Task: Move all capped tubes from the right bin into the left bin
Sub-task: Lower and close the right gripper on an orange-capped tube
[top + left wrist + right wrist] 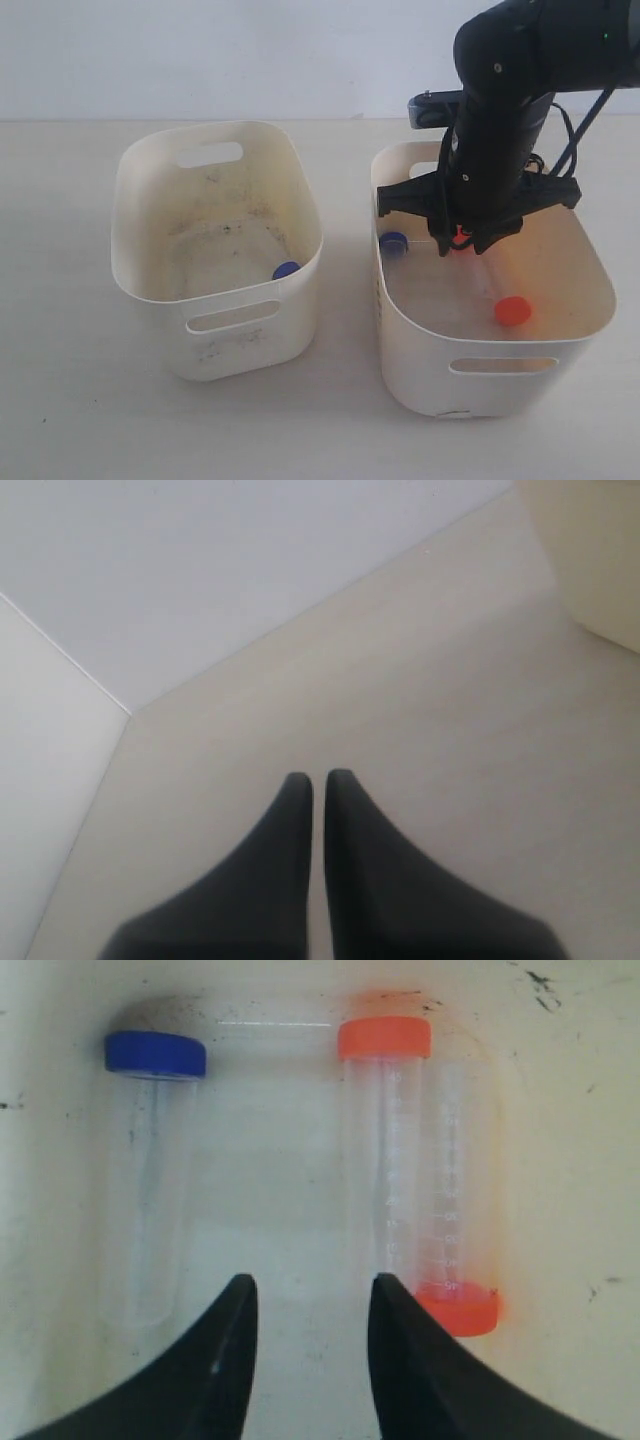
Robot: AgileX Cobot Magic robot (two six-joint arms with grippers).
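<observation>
I see two cream bins on the counter (60,400). The left bin (150,200) sits at 9 o'clock and the right bin (590,290) sits at 3 o'clock, a little apart.

My right tool (315,1282) hangs low inside the right bin. Its two fingers are apart and there is nothing between them. Just past the fingers lie three tubes on the yellowish floor.

The right-bin blue tube (150,1180) lies by itself. In the outside view its cap is by the bin wall at 9 o'clock. The first orange tube (385,1160) and the second orange tube (455,1180) lie side by side, touching or almost touching, and they point opposite ways. The cap of the second orange tube is right next to one finger of the tool.

In the outside view an orange cap (513,310) shows at about 5 o'clock in the right bin. I cannot tell which orange tube it belongs to.

The left-bin blue tube (287,270) lies in the dirty left bin, with its cap at about 4 o'clock on the floor.

My left tool (318,780) is over bare counter. Its fingers are together, with only a thin slit between them, and they hold nothing.
</observation>
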